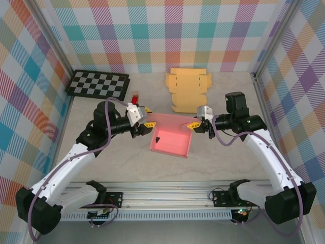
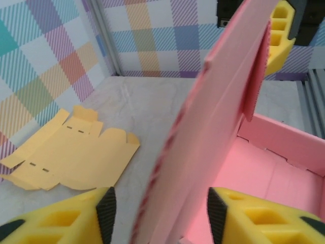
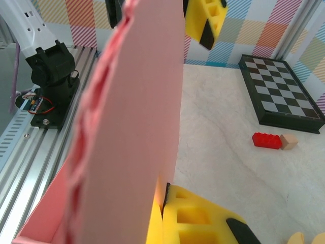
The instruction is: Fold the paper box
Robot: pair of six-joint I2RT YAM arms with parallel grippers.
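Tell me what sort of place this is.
Probably a robot lab test cell: plaid backdrop walls enclose the table, an aluminium rail runs along its near edge, and a checkerboard lies at the back-left.

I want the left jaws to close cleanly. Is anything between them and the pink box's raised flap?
Nothing visible. The flap already stands upright between the left gripper's open jaws, with only air beside it. The right gripper pinches the same flap at its other end, well apart from the left.

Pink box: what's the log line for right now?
pink box: flap raised | left gripper: open around flap | right gripper: shut on flap
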